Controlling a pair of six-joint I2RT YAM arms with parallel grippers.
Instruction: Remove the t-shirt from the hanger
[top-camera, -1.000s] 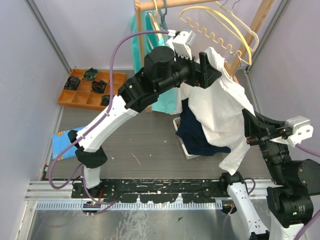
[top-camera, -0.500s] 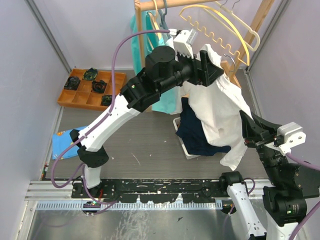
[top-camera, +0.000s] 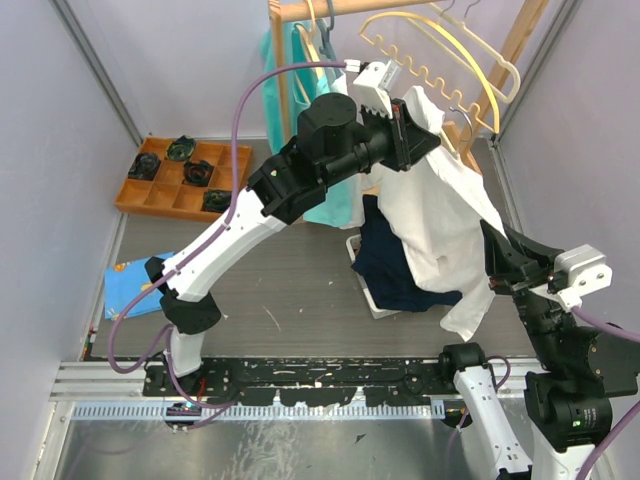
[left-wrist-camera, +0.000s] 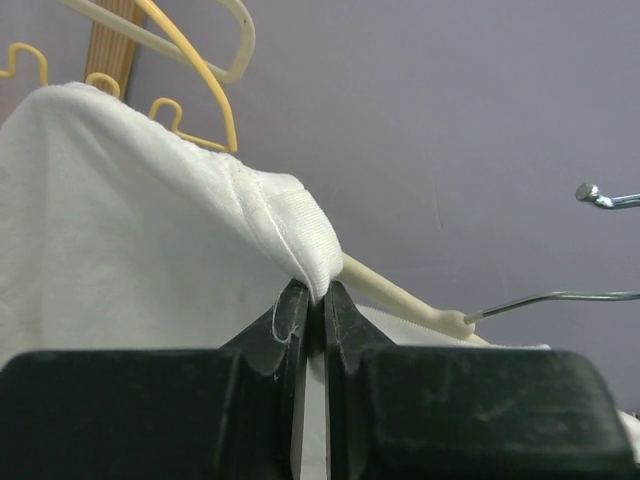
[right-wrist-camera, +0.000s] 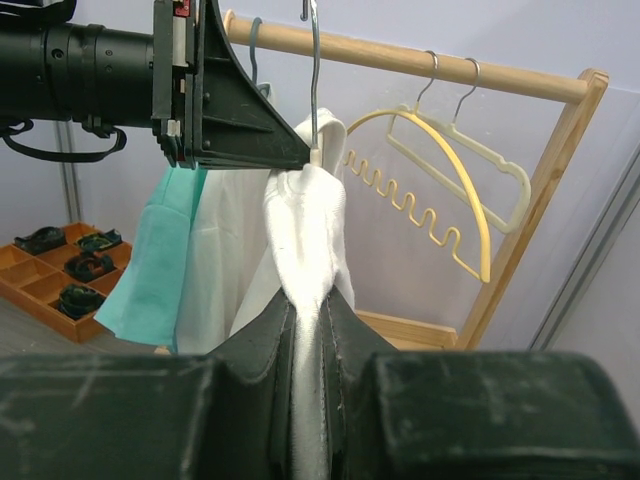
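Note:
A white t-shirt (top-camera: 440, 210) hangs on a cream hanger (left-wrist-camera: 400, 293) whose wire hook (right-wrist-camera: 314, 90) is free of the wooden rod. My left gripper (top-camera: 405, 130) is up at the shirt's top, shut on the ribbed collar (left-wrist-camera: 300, 235) right beside the hanger's arm. Low on the right, my right gripper (top-camera: 497, 262) is shut on a bunched fold of the t-shirt (right-wrist-camera: 310, 220), which stretches taut from its jaws up to the hanger. The hanger's far arm is hidden under the cloth.
A wooden rack (top-camera: 520, 40) carries empty yellow and cream hangers (top-camera: 440, 45) and a teal garment (top-camera: 275, 80). A dark navy cloth (top-camera: 385, 260) lies in a white bin below the shirt. An orange tray (top-camera: 180, 180) and a blue cloth (top-camera: 130, 280) lie at the left.
My left gripper has closed on the collar and shifted slightly rightward. The right gripper, still holding the shirt, turned slightly early on, then stayed.

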